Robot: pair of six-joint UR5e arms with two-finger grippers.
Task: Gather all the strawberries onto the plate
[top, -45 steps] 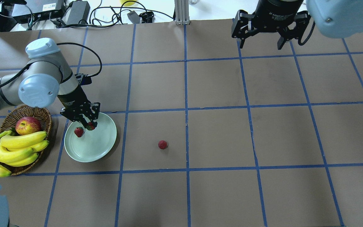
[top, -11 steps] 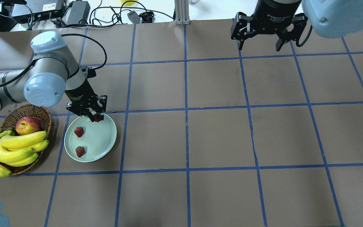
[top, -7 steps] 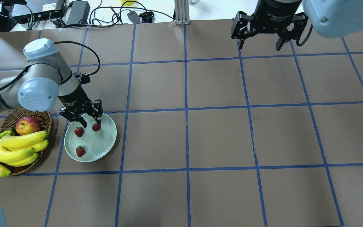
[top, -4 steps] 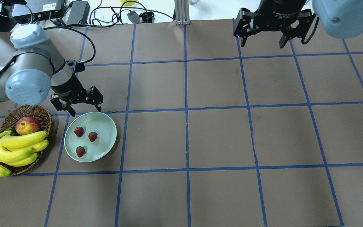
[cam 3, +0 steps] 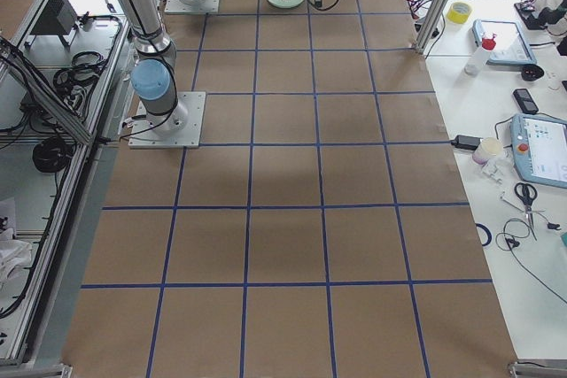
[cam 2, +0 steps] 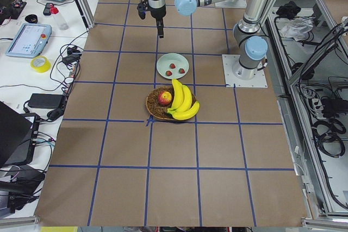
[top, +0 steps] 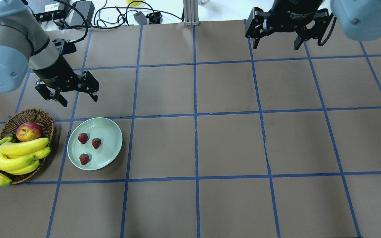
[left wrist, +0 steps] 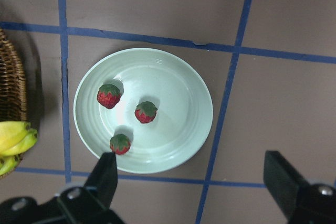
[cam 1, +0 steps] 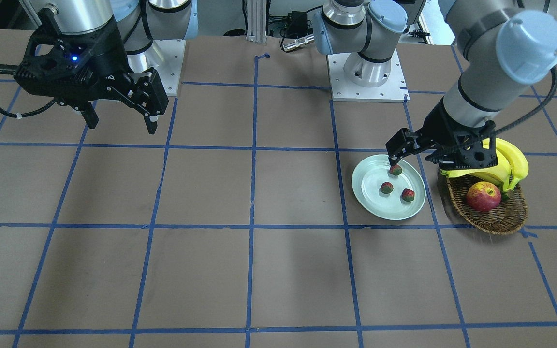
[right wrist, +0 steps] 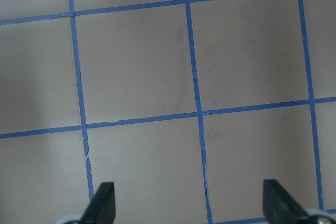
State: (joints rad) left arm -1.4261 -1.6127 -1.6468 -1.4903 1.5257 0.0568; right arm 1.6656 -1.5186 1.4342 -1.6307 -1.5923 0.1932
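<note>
Strawberries (top: 96, 143) on plate (top: 110, 138), apart from left gripper (top: 80, 101), jaws wide; right gripper (top: 276, 47) wide.

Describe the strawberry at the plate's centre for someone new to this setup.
On the robot's left side of the table, a wicker basket of bananas and an apple stands beside a pale green plate. The wanted strawberry sits at the plate's centre, farthest from the basket; the other two strawberries lie nearer the rim on the basket side.
</note>
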